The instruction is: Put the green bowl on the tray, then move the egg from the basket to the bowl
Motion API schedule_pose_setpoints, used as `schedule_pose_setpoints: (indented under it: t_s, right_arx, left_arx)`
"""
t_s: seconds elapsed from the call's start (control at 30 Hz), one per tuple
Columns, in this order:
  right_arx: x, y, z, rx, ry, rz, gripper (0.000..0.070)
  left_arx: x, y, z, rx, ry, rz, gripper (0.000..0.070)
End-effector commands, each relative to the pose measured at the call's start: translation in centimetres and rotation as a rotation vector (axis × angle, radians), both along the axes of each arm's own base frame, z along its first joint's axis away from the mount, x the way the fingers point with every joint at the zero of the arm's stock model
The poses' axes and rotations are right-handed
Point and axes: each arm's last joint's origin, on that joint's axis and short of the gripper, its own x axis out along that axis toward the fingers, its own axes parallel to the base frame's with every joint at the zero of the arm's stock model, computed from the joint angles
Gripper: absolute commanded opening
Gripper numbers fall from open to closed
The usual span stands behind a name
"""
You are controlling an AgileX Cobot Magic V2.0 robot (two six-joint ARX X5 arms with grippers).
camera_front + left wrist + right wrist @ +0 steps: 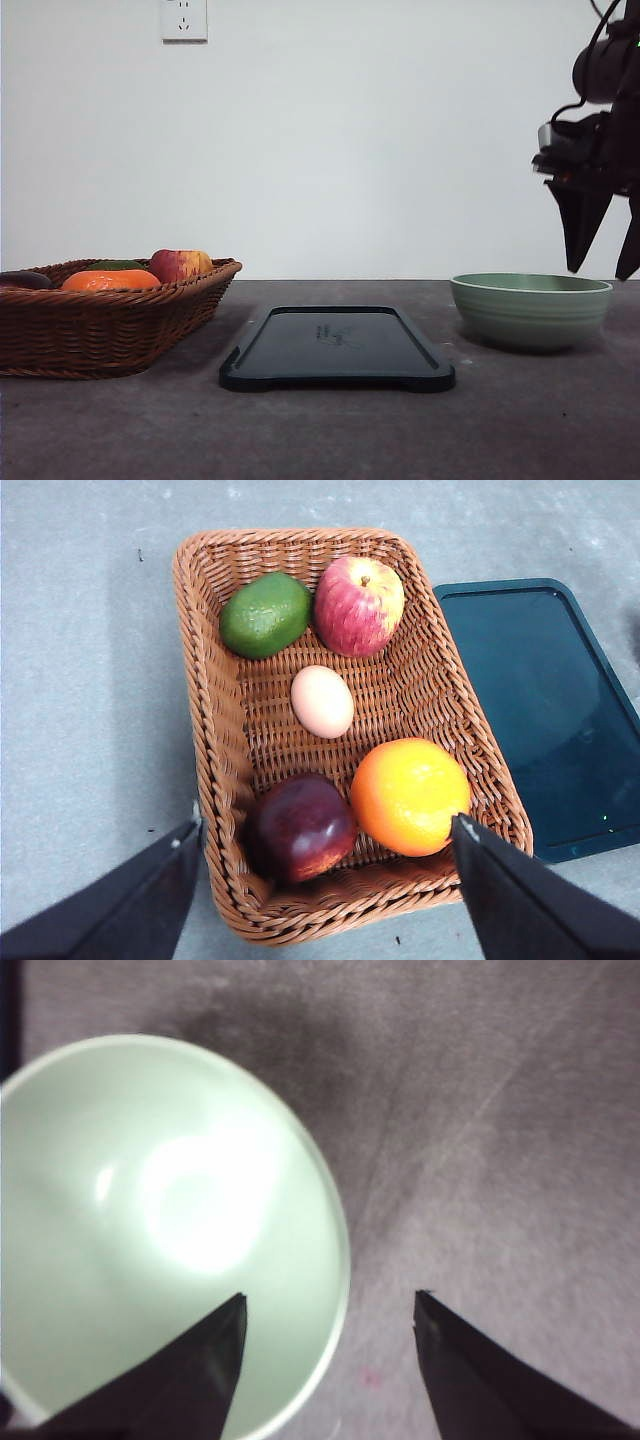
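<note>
Right tool [601, 272] (partly cut off) hangs spread above green bowl [531, 308].

Black right arm [600, 120], pointed hand [602, 272] (black cable above)

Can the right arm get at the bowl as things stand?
Probably yes. The right gripper hangs open just above the bowl, one finger over its inside and the other outside, straddling the right rim, with nothing between them.
</note>
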Motion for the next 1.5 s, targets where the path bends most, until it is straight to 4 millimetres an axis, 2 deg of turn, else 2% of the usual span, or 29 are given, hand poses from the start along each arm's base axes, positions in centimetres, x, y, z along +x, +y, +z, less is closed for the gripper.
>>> schedule_pose_setpoints:
  t_s: [0.0,0.1,0.5,0.77,0.9,1.07,1.47]
  right_arx:
    - [0.7,0.0,-0.3,-0.008,-0.001,0.011,0.0153]
    - [0.8,0.0,-0.5,-0.008,0.0,0.011,0.0002]
    - [0.4,0.0,-0.3,-0.006,0.042,0.012,0.0]
    - [0.1,1.1,2.6,0.014,0.11,0.048,0.0]
    - [0.1,2.9,4.3,0.08,0.094,0.11,0.0]
    - [0.5,6.0,5.2,0.112,0.02,0.17,0.0]
    - [2.6,14.6,3.7,0.128,-0.005,0.316,0.0]
  left_arx:
    - [0.1,0.0,0.6,0.001,-0.026,-0.01,0.0501]
    - [0.1,0.0,0.6,0.001,-0.025,-0.01,0.0501]
    - [0.1,0.0,0.6,0.002,-0.025,-0.009,0.0501]
    - [0.1,0.0,0.6,0.001,-0.025,-0.01,0.05]
    - [0.1,0.0,0.6,0.001,-0.025,-0.009,0.05]
    - [0.1,0.0,0.6,0.001,-0.025,-0.009,0.05]
    - [0.1,0.0,0.6,-0.002,-0.023,-0.007,0.05]
